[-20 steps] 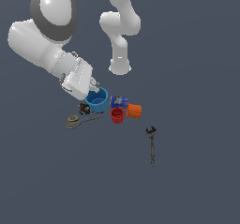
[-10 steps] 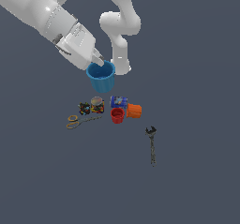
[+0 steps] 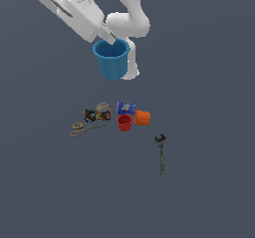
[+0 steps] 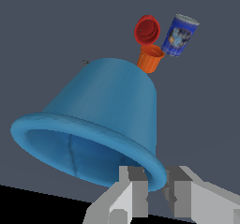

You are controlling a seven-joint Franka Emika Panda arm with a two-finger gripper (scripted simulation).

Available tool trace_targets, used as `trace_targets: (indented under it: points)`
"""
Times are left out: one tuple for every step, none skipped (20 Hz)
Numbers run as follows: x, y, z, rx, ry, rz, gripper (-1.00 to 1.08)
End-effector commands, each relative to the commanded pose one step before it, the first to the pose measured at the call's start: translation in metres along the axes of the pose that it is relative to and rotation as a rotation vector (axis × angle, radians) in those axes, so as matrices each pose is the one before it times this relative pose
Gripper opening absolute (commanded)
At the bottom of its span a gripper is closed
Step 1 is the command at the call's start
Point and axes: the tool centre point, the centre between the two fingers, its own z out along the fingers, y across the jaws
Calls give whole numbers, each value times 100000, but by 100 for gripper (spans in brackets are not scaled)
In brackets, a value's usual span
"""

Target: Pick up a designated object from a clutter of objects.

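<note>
One blue cup [image 3: 111, 59] hangs in the air above the worktop [image 3: 209, 107], its rim clamped between the fingers [image 4: 132, 190] of the gripper [image 3: 112, 36]. Below lie one red cup [image 3: 124, 122], one orange cup [image 3: 142, 117], one blue printed can [image 3: 126, 107], one multicoloured tin, one multicoloured clump, one pair of yellow-handled scissors [image 3: 84, 128], and, apart, one dark wrench [image 3: 161, 153].

I count three cups: one blue cup [image 3: 112, 59], one red cup [image 3: 124, 123], one orange cup [image 3: 142, 117]. Also one printed can [image 3: 125, 107], one tin, one clump, one scissors [image 3: 85, 128], one wrench [image 3: 161, 153].
</note>
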Motion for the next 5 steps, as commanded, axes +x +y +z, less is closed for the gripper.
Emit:
trace_targets:
  points:
    - [-867,-230,-541,152,-63,-52,-100]
    - [-170,-71,-84,0,0,0,-100]
    - [-100,-43,-81,34,-35,2,-100]
    - [-63,-34,-29,0,0,0,-100]
    - [-20,-11,-9,0,0,0,-100]
